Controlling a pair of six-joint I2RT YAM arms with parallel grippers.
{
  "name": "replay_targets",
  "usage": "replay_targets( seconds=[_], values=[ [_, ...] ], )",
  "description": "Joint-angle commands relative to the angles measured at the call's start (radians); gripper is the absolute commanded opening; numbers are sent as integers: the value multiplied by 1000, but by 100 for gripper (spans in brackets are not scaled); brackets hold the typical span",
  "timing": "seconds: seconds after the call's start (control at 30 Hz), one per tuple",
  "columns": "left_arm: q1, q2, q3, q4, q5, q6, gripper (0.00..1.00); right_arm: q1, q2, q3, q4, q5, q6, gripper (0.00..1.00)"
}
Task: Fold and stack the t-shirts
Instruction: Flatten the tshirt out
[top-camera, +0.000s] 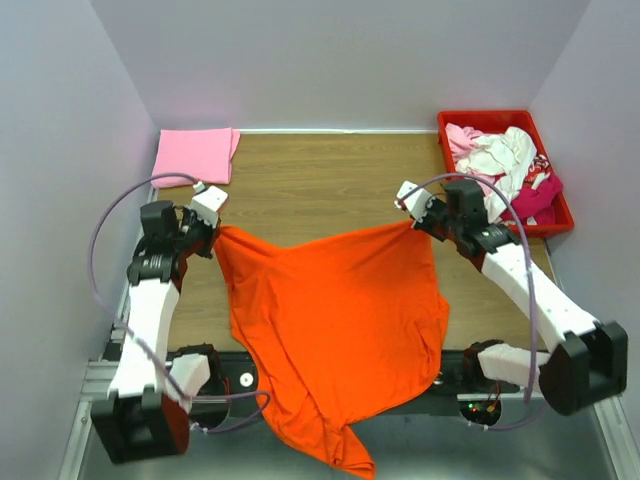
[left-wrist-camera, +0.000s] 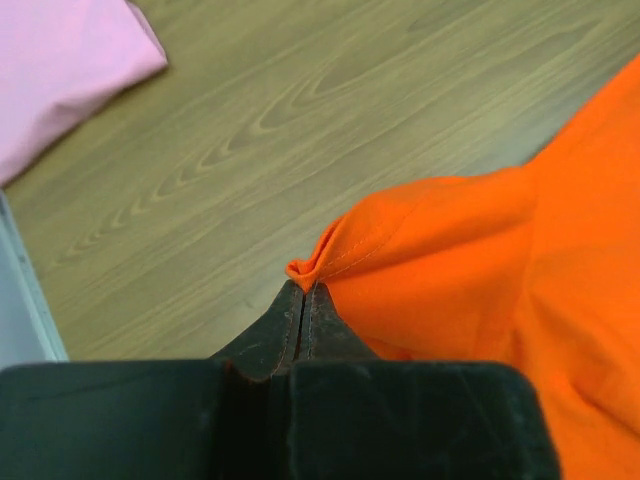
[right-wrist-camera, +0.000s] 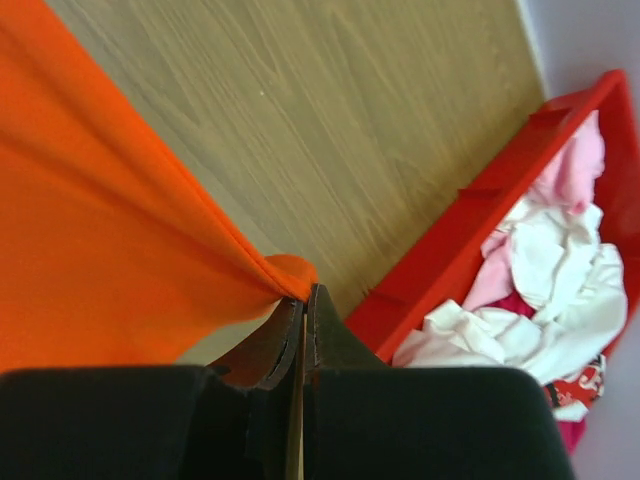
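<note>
A bright orange t-shirt (top-camera: 330, 320) is stretched between my two grippers over the wooden table, and its lower part hangs over the near edge. My left gripper (top-camera: 212, 232) is shut on the shirt's left corner; the pinched hem shows in the left wrist view (left-wrist-camera: 305, 272). My right gripper (top-camera: 412, 222) is shut on the right corner, seen in the right wrist view (right-wrist-camera: 290, 275). A folded light pink t-shirt (top-camera: 195, 155) lies at the far left corner. White, pink and magenta shirts (top-camera: 505, 165) lie heaped in the crate.
A red plastic crate (top-camera: 497, 119) stands at the far right of the table, close behind my right gripper; its wall also shows in the right wrist view (right-wrist-camera: 470, 240). Bare wood (top-camera: 320, 180) lies between the pink shirt and the crate. Grey walls enclose the table.
</note>
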Motion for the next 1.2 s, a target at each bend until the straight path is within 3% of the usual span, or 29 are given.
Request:
replay_targets(
  seconds=[0.0,0.4,0.73,1.0,1.07,1.1,1.13,1.17],
  values=[
    [5,209,13,225,-56,23,0,-6,135,27,265,-10,18,1],
    [-15,720,363,325,-91,-8,0,-10,585,257,462,123,34,1],
    [-101,1133,853,252,-100,21,0,-49,957,553,485,294,64,1],
    [-138,1399,1167,194,-125,20,0,-52,1112,740,482,424,79,2],
    [-143,1430,1246,174,-128,30,9,-52,1125,765,441,429,90,12],
    [-144,1443,1277,137,-137,30,17,-52,1120,771,424,430,106,37],
    [-146,1460,1326,123,-142,27,35,-52,1097,769,407,424,119,51],
    [-146,1460,1343,112,-151,12,42,-52,1079,766,378,420,128,65]
  ],
)
